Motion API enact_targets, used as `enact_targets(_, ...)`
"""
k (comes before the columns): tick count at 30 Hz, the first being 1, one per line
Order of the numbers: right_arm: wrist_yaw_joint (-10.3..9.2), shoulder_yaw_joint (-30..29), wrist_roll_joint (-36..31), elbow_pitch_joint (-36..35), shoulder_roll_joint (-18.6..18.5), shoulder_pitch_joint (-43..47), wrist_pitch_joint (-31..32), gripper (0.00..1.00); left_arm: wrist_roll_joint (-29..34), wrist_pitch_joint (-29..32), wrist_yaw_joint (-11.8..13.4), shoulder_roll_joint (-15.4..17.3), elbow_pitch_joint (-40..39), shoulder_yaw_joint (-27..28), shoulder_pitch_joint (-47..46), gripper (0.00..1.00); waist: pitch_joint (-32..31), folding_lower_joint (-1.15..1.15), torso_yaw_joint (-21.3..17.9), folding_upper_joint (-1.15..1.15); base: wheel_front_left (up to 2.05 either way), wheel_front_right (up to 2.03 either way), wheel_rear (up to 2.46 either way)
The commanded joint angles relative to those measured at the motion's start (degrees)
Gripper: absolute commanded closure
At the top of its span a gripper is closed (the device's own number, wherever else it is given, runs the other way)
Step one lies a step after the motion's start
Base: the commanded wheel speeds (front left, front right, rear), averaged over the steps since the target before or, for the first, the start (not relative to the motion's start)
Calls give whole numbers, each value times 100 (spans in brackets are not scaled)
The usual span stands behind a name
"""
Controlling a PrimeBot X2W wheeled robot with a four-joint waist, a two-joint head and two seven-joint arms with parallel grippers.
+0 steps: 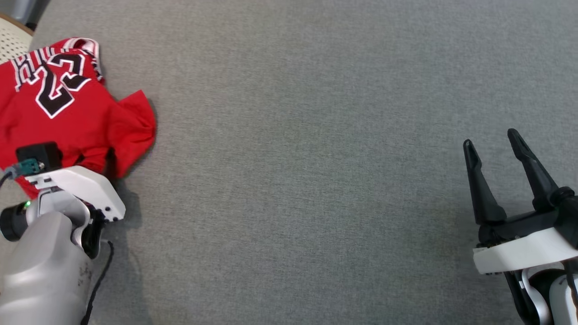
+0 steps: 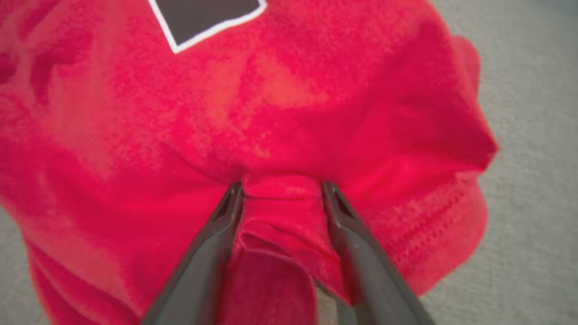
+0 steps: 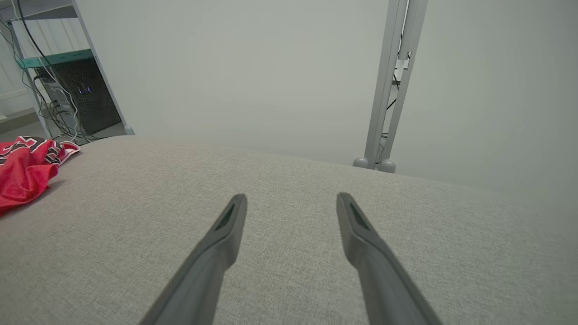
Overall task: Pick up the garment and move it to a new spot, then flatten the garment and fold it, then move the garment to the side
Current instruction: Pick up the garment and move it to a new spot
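The garment (image 1: 67,104) is a red jersey with black-and-white number print, lying crumpled at the far left of the grey surface (image 1: 316,158). In the left wrist view the garment (image 2: 271,99) lies close up, and my left gripper (image 2: 282,187) presses into it, its jaws still wide with a raised fold of red cloth between them. In the head view my left wrist housing (image 1: 74,189) covers those fingers at the garment's near edge. My right gripper (image 1: 491,140) hovers open and holds nothing at the right, far from the garment (image 3: 22,174). The right gripper (image 3: 291,198) points across bare grey cloth.
A pale woven object (image 1: 11,43) sits past the surface's top left corner. Beyond the far edge stand a grey metal post (image 3: 390,90) and a rack with a dark computer and cables (image 3: 67,90) before a white wall.
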Motion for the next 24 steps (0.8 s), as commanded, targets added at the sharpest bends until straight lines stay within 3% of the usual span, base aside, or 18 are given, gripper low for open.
enact_targets(1,1,-24,37,9,-9,-64,-53,0,1,-29,-51,-50,121,-29,-7,100,66,0,-67,0,0,0,0)
enact_targets(6,1,-118,2,86,30,-74,-115,0,40,-538,-121,7,360,-65,-176,100,24,0,-24,0,0,0,0)
enact_targets(13,1,-277,-14,173,78,16,-207,0,203,-1129,154,167,-143,73,-140,100,-298,0,106,0,0,0,0)
enact_targets(19,1,-336,21,342,171,217,-288,0,639,-1122,606,370,-2112,631,864,100,-849,0,66,0,0,0,0)
enact_targets(24,1,-302,60,505,267,471,-350,0,955,-1124,948,283,-3584,884,2075,100,-1369,0,-94,0,0,0,0)
